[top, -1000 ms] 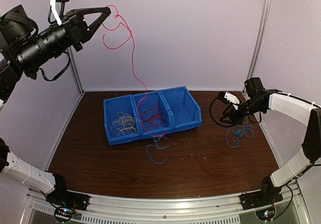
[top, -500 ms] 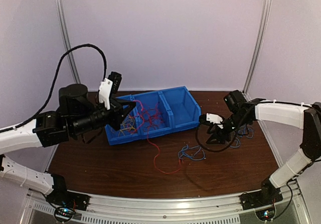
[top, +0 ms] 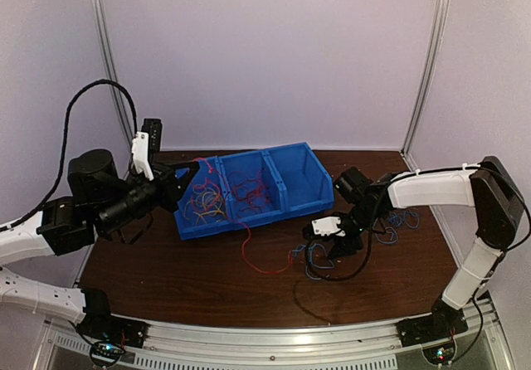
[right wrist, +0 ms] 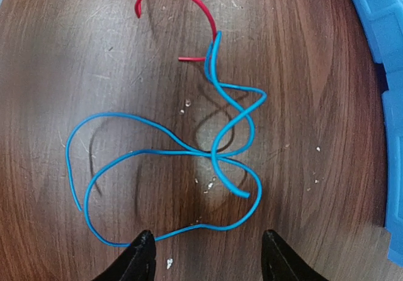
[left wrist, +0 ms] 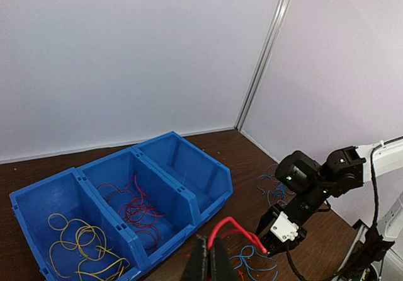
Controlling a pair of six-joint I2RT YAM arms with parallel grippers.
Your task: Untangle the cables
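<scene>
My left gripper (top: 192, 171) hovers over the left end of the blue bin (top: 322, 183), shut on a red cable (left wrist: 234, 226). That red cable (top: 253, 258) trails down onto the table in front of the bin. Yellow cables (left wrist: 82, 249) lie in the left compartment and red cables (left wrist: 135, 208) in the middle one. My right gripper (right wrist: 208, 256) stands open just above a looped blue cable (right wrist: 170, 149) on the table, with nothing between its fingers. In the top view the right gripper (top: 323, 237) is in front of the bin's right end.
A second bunch of blue cables (top: 402, 219) lies at the right of the table. The bin's right compartment (left wrist: 182, 164) holds nothing. The bin's corner (right wrist: 384, 41) shows at the right edge of the right wrist view. Walls stand on three sides.
My left arm came down from high up to the bin, still holding the red cable. My right gripper moved left from the right-hand blue bunch to the blue cable before the bin and opened wider.
</scene>
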